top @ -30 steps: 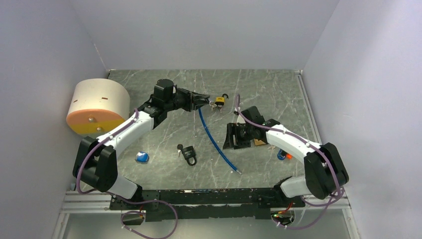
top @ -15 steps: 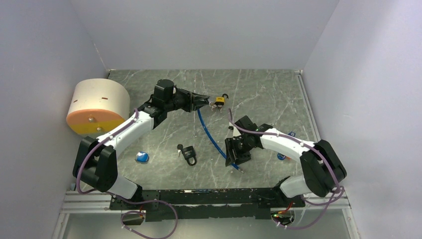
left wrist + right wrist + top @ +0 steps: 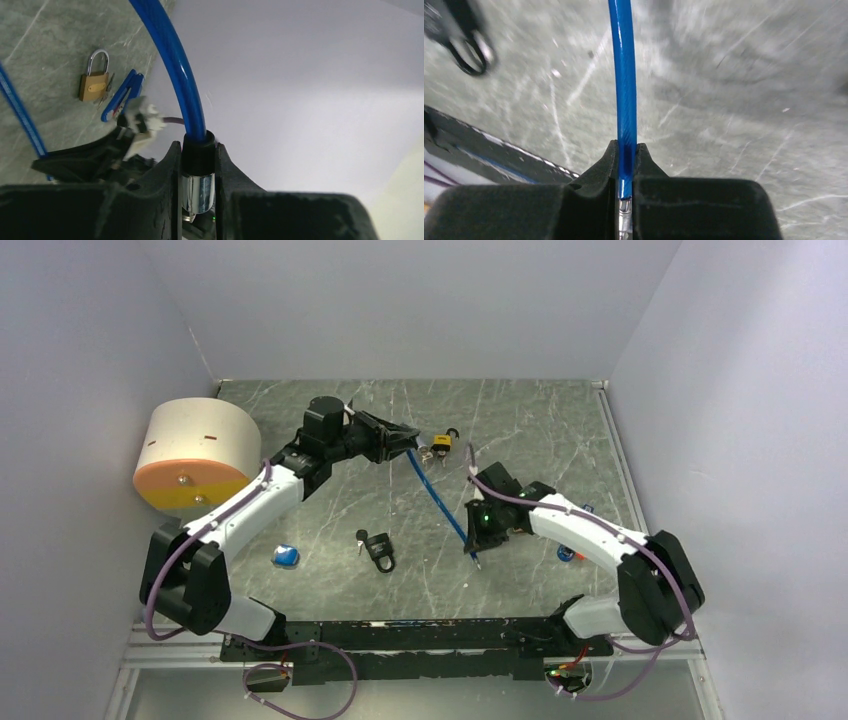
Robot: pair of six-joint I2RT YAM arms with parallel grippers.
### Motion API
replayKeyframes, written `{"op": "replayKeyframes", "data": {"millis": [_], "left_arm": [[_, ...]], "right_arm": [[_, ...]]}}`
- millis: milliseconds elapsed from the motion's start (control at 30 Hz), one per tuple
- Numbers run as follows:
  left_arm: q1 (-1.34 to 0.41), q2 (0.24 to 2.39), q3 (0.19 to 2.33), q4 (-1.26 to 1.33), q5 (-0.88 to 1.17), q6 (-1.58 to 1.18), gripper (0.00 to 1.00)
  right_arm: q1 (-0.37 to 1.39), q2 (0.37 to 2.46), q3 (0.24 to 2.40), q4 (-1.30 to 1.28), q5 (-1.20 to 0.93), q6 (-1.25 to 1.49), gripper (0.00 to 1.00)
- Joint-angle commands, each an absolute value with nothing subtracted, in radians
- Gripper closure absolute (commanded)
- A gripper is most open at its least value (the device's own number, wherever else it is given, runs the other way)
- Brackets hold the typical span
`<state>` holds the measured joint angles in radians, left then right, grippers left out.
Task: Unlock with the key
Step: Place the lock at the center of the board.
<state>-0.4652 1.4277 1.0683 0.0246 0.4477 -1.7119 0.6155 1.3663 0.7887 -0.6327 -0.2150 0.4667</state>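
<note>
At the back of the table [image 3: 540, 420], the left gripper [image 3: 198, 150] was closed tight on one end of the blue cable [image 3: 435, 495], its jaws pressed against the black collar and metal ferrule there, with no gap either side. From that grip the cable ran down the table toward the arms' bases. The right gripper [image 3: 626, 150] pinched it near the other end, jaws nearly together on the blue sheath just above a bare metal tip. Between the two grips the cable lay almost straight, and the wrist views suggested it was lifted off the table. Just beyond the left fingertips lay a yellow padlock [image 3: 441, 443], with keys [image 3: 427, 452] beside it on the gripper's side. Whether one sat in the lock could not be told. A black padlock [image 3: 380, 549] lay nearer the bases, left of the right gripper and apart from the cable, with a small key [image 3: 360, 537] just beside it. The left wrist view showed a brass padlock [image 3: 94, 80] flat on the table close to the right arm, with a blue piece [image 3: 121, 95] just beside it whose kind was unclear. Further left of the black padlock sat a small blue block [image 3: 286, 556], and at the table's left edge stood a cream drum [image 3: 195, 452], well apart from everything else.
</note>
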Motion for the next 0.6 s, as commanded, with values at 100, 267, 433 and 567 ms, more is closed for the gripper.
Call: {"op": "replayKeyframes", "data": {"millis": [100, 267, 433, 567], "left_arm": [[-0.461, 1.392, 1.276, -0.162, 0.493, -1.257, 0.97], [-0.432, 1.407, 1.351, -0.446, 0.386, -0.946, 0.97], [-0.357, 1.442, 1.326, -0.538, 0.321, -0.662, 0.97], [-0.314, 1.479, 1.297, -0.551, 0.155, -0.513, 0.98]], "right_arm": [[0.528, 1.348, 1.025, -0.534, 0.023, 0.54, 1.0], [0.48, 1.469, 1.149, -0.471, 0.094, 0.544, 1.0], [0.477, 1.594, 1.245, -0.399, 0.062, 0.578, 1.0], [0.504, 1.708, 1.315, -0.33, 0.005, 0.646, 1.0]]}}
